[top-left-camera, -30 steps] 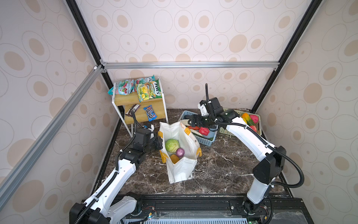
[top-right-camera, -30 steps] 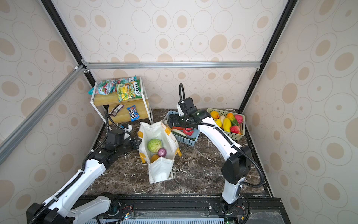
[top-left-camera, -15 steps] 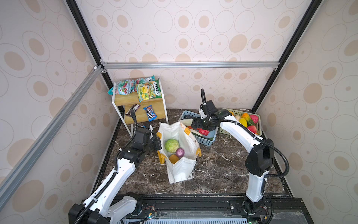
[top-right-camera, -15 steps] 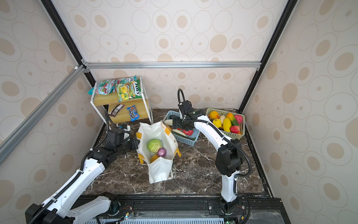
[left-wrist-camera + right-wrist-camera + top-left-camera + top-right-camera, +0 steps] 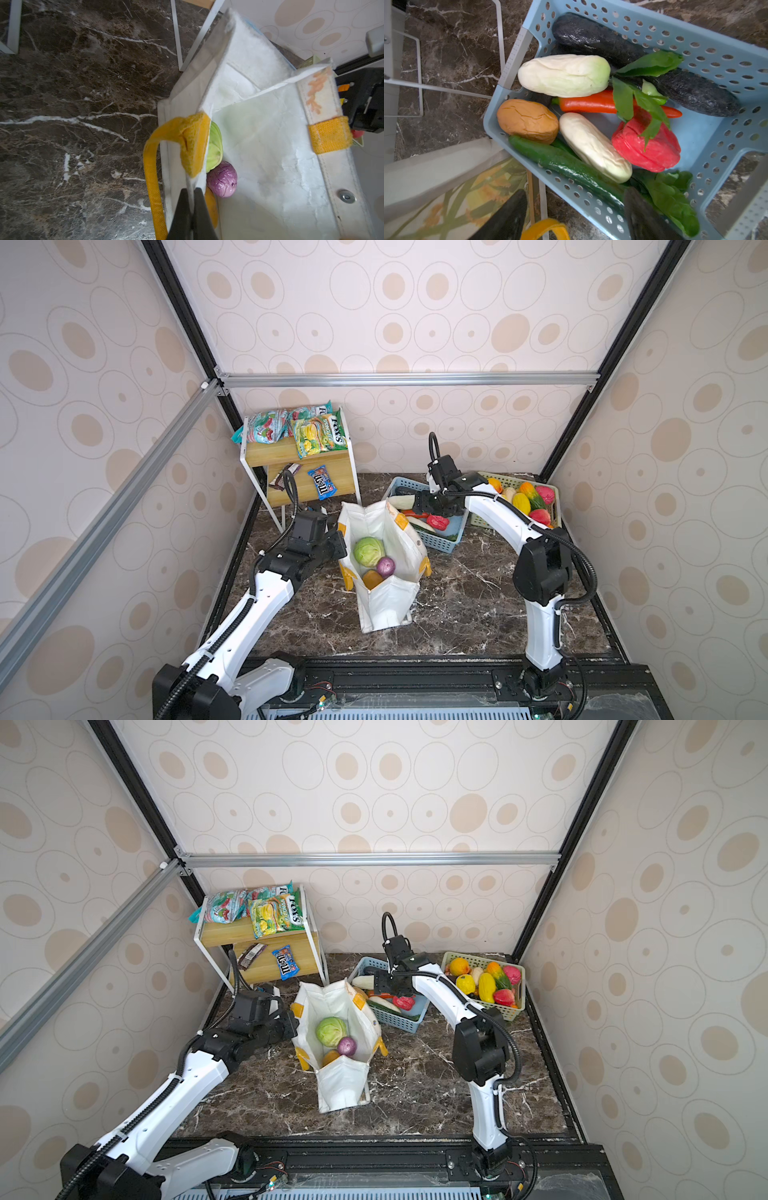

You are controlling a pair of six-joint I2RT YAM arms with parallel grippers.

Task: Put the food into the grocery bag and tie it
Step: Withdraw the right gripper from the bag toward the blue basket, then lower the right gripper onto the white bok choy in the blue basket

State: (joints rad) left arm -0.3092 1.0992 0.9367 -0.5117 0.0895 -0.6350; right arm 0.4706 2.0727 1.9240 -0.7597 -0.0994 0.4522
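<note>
My left gripper (image 5: 191, 190) clamps the floppy bag (image 5: 259, 145) rim; right gripper (image 5: 576, 193) hangs apart over light-looking, squashy food (image 5: 527, 120), so I'd pinch the white vegetable (image 5: 593, 145) mid-body

Cream wallpaper (image 5: 415, 323) dotted with tan ovals is covering three walls. Black posts (image 5: 180, 310) and a silver rail (image 5: 407, 379) are framing the enclosure. Soft light is falling evenly on a dark marble counter (image 5: 469, 597), where a small wooden shelf (image 5: 270, 454) on white legs is standing in the far left corner.
</note>
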